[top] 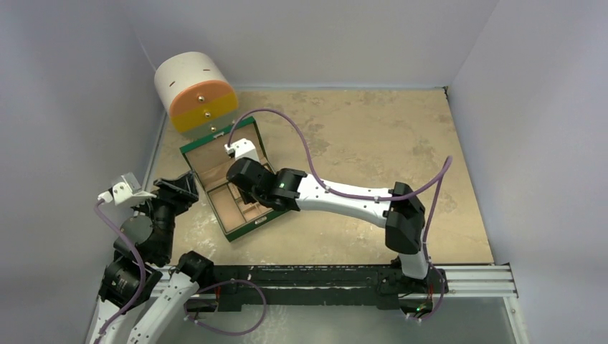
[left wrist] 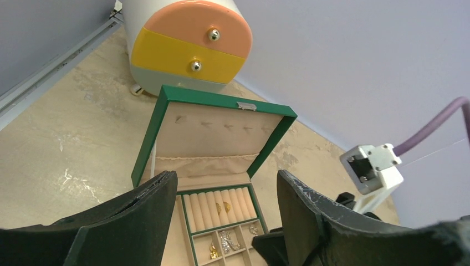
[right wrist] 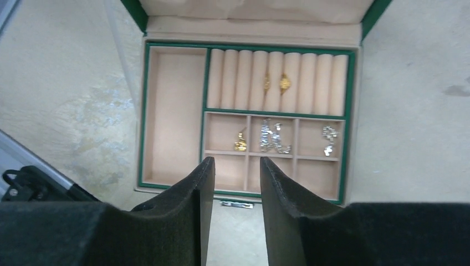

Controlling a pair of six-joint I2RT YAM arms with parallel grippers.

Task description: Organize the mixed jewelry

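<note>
Hovering parted and empty at the box's six o'clock, the right gripper risked clipping it, scattering earrings; left gripper gaped empty too.

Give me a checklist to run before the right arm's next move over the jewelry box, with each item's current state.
1. Right gripper empty: ok, jaws apart, nothing between them.
2. Left gripper empty: ok, open wide and holding nothing.
3. Green box open: ok, lid stands up and every compartment is exposed.
4. Gold rings seated: ok, two sit side by side in the ring rolls.
5. Long side compartment free: ok, nothing lies in it.
6. Nothing left out on the table: ok, no loose jewelry lies around the box.
</note>
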